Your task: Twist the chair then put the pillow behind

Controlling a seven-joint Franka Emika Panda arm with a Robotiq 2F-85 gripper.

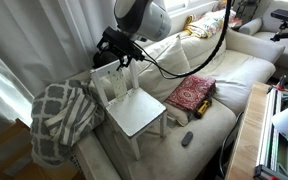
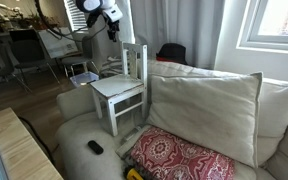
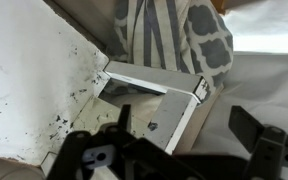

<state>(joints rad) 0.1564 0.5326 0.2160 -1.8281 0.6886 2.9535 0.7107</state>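
in an exterior view, pincer (image 1: 120, 57) at the white chair (image 1: 134, 112) back's top | in an exterior view, cream pillow (image 2: 204, 110) upright just beside it | wrist view: pincer spread above chair frame | step: twist, grasp apparently not yet made | next: pinch back, rotate

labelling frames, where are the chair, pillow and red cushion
chair (image 2: 119, 87): in an exterior view, seat top
pillow (image 2: 204, 112): in an exterior view, front face
red cushion (image 2: 179, 158): in an exterior view, patterned top

You have an exterior view high in front of the cream fabric sofa (image 1: 229, 75), and an exterior view low along its seat (image 2: 79, 140). Both share the small white wooden chair (image 1: 134, 110) (image 2: 119, 88) below your gripper (image 1: 119, 62). The wrist view looks down on that chair from close.
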